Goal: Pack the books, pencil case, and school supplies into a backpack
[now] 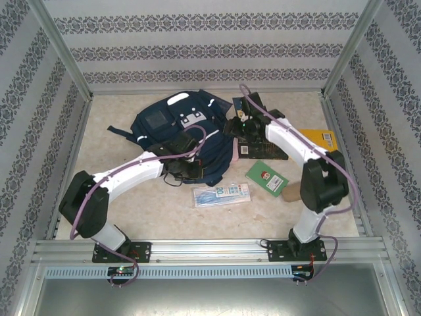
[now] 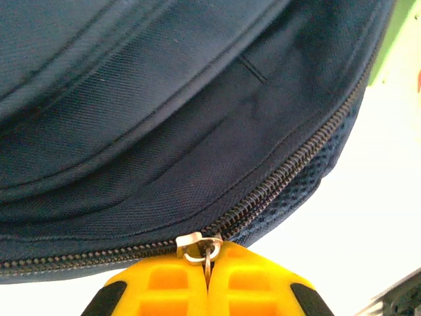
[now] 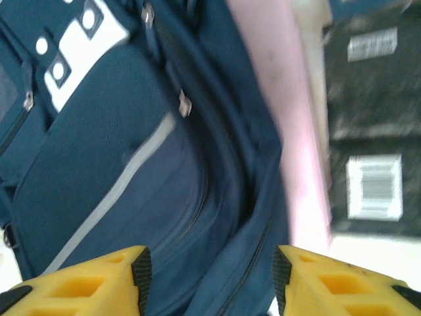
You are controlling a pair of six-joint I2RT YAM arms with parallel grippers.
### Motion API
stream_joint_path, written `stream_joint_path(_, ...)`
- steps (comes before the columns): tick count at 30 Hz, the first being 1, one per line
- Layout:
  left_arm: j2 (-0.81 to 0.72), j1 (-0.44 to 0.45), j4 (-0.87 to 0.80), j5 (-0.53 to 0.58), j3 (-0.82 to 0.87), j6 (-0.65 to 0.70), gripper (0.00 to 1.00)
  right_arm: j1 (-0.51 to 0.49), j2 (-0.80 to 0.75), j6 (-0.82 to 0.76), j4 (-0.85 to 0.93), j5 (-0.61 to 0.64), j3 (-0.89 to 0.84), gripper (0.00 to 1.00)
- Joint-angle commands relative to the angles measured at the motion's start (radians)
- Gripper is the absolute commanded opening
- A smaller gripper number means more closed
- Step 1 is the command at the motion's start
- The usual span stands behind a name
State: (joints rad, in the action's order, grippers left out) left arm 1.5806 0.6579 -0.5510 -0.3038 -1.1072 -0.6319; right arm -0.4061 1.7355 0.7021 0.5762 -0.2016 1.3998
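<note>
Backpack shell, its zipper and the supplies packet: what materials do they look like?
Backpack: matte navy woven fabric. A diagonal twill weave shows, so it is likely synthetic.
Zipper: dark coil teeth, probably plastic. Its pull is shiny silver and looks like metal.
School supplies packet: pale blue-white with print, seemingly thin plastic film, but too small to be sure.

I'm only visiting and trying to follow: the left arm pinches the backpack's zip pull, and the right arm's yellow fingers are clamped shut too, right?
Not quite. The left gripper does pinch the zip pull of the backpack, but the right gripper is open: the right wrist view shows its yellow fingers standing well apart, holding nothing.
</note>
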Motion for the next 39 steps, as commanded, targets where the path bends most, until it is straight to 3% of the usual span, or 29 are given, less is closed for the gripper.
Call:
stream_joint_path(1,0.031,0.042,0.072,-0.067,-0.052,0.023,0.0,-0.062,-0.095,0.114,-0.032,0.045,-0.142,0.56)
stream_joint_path(8,0.067,0.055,0.057,-0.112,-0.068,0.071,0.0,-0.186,-0.12,0.259,-0.097,0.09,-0.278,0.58)
stream_joint_path(15,0.079,0.055,0.02,-0.12,-0.079,0.104,0.0,-0.284,-0.085,0.318,-0.118,0.144,-0.28,0.47)
stream_joint_path(19,0.085,0.056,0.007,-0.126,-0.078,0.11,0.0,-0.318,-0.042,0.308,-0.105,0.165,-0.248,0.32)
stream_joint_path(24,0.081,0.056,0.014,-0.123,-0.066,0.103,0.0,-0.322,-0.035,0.295,-0.086,0.21,-0.239,0.01)
stream_joint_path(31,0.059,0.018,-0.093,-0.009,-0.055,0.128,0.0,-0.274,-0.069,0.198,-0.02,0.274,-0.2,0.0)
stream_joint_path(39,-0.013,-0.155,-0.183,0.071,0.03,0.147,0.0,-0.175,-0.152,0.116,-0.012,0.284,-0.221,0.0)
